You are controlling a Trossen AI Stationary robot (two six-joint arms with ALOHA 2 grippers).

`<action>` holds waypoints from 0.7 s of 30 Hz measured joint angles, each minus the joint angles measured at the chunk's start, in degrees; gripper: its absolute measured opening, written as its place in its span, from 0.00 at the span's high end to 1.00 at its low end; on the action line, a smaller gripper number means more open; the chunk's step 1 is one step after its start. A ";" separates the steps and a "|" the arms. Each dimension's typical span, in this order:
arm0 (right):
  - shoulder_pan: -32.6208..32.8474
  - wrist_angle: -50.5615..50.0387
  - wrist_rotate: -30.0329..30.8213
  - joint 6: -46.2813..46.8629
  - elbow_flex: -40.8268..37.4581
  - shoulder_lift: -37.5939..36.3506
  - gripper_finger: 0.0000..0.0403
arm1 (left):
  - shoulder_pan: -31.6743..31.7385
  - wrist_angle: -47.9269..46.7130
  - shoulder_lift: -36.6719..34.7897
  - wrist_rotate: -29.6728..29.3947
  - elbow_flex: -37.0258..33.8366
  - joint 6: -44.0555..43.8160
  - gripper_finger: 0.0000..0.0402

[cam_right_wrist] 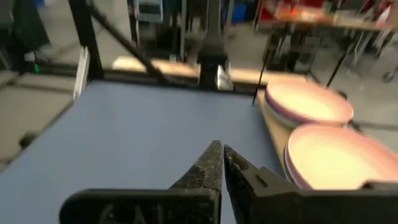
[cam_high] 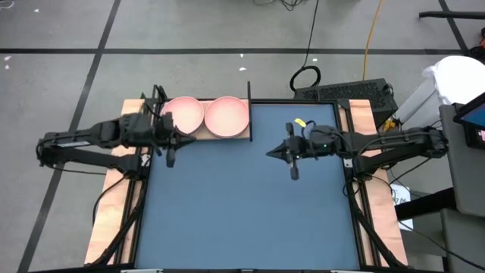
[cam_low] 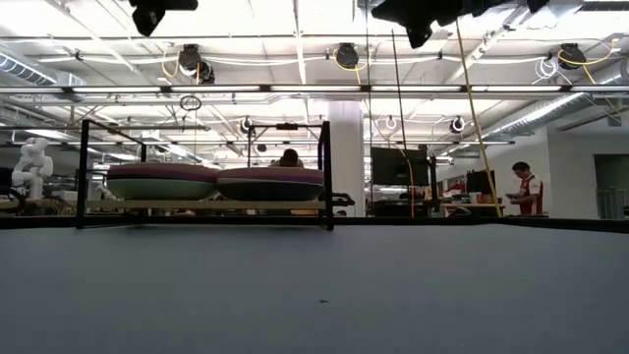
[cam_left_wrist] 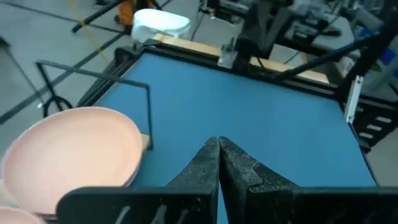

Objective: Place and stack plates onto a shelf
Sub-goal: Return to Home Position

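Two stacks of plates stand side by side on the light-wood shelf (cam_high: 244, 137) at the mat's far left, each topped by a salmon pink plate (cam_high: 184, 115) (cam_high: 227, 116). The low view shows purple plates (cam_low: 162, 173) over a pale green one. My left gripper (cam_high: 186, 140) hangs shut just near of the left stack, above the mat. Its wrist view shows the right-hand pink plate (cam_left_wrist: 74, 149) beside its shut fingers (cam_left_wrist: 219, 152). My right gripper (cam_high: 270, 154) hangs shut over the mat's middle, to the right of the shelf, and sees both stacks (cam_right_wrist: 339, 152).
The blue-grey mat (cam_high: 242, 212) covers the table from the shelf to the near edge. Black posts (cam_low: 325, 172) stand at the shelf's corners. A keyboard (cam_high: 348, 92) and cables lie beyond the far right corner. A person (cam_low: 526, 192) stands far off in the room.
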 joint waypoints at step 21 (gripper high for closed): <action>0.25 49.26 3.28 3.80 -34.05 -0.88 1.00 | -9.43 46.28 -0.73 2.01 -32.71 5.02 0.99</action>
